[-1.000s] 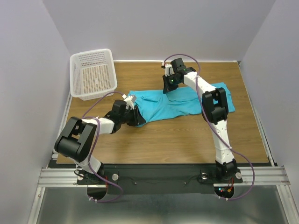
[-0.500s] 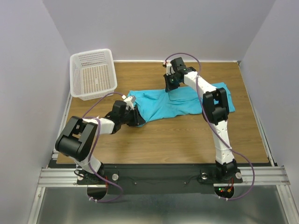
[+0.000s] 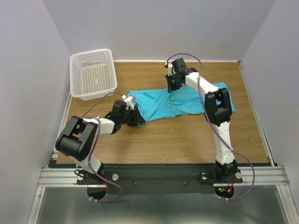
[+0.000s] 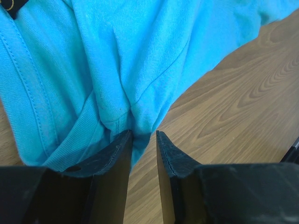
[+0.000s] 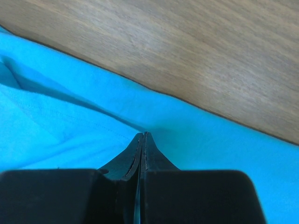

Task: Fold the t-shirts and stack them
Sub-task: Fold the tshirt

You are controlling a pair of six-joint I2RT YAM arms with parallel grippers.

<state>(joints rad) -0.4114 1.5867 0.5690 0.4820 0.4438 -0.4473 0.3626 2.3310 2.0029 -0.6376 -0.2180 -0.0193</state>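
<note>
- A turquoise short-sleeved cloth t-shirt (image 3: 173,105) is lying rumpled across the middle of a brown wood-grain tabletop (image 3: 177,135), stretching from left of centre to the right side.
- The left gripper (image 3: 139,119) is reaching low to the shirt's near-left corner. In its wrist view, its black fingers (image 4: 117,154) are standing slightly apart and grasping a bunched fold of cloth, with wrinkles converging at the tips.
- A small dark neck label (image 4: 9,7) is showing at the top-left corner of that view.
- The right gripper (image 3: 172,88) is working at the shirt's far edge. Its fingers (image 5: 135,154) are clenched tightly together and pinching a ridge of the cloth beside bare wood.
- A white plastic mesh basket (image 3: 93,74) is sitting at the table's far-left corner, apart from the shirt.
- Plain pale grey-lilac walls (image 3: 154,28) are enclosing the table on three sides.
- A metal rail (image 3: 154,175) is carrying both arm bases along the near edge.
</note>
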